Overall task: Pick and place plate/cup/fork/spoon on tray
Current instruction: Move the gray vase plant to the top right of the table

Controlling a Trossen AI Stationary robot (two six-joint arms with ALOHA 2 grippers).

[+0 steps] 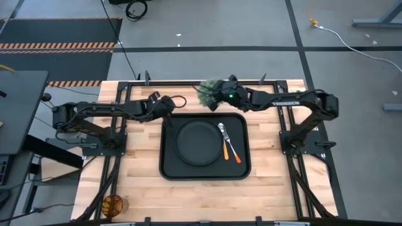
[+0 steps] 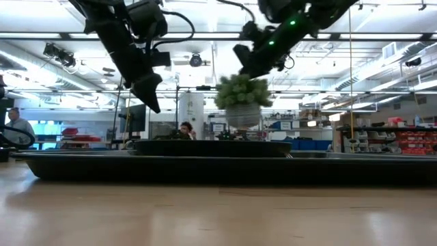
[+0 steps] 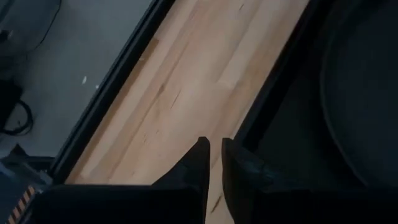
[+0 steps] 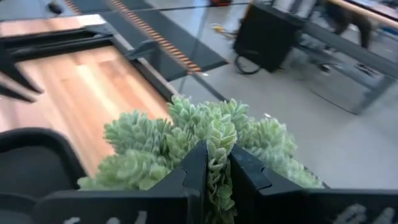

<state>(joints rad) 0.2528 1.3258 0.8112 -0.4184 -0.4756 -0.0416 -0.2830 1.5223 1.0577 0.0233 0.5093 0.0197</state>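
Your tray sits mid-table and already holds the plate, with the spoon and fork crossed just beside the plate on the tray floor; 3 of 4 items appear placed. The cup stands well apart, at the near left corner of the table, but the step in hand looks like carrying the plant clear of the tray. Your right gripper is raised over the table's far edge, its fingers pinching the top of a green plant ball, which hangs clear of the surface. Your left gripper hovers above the tray's far left corner, fingers pressed nearly together on nothing. The next move, in my judgement, calls for the left arm to swing back toward the cup and spread its fingers. Nothing blocks that path, though the plant must be set down off the tray. A seated person shows in the room beyond.
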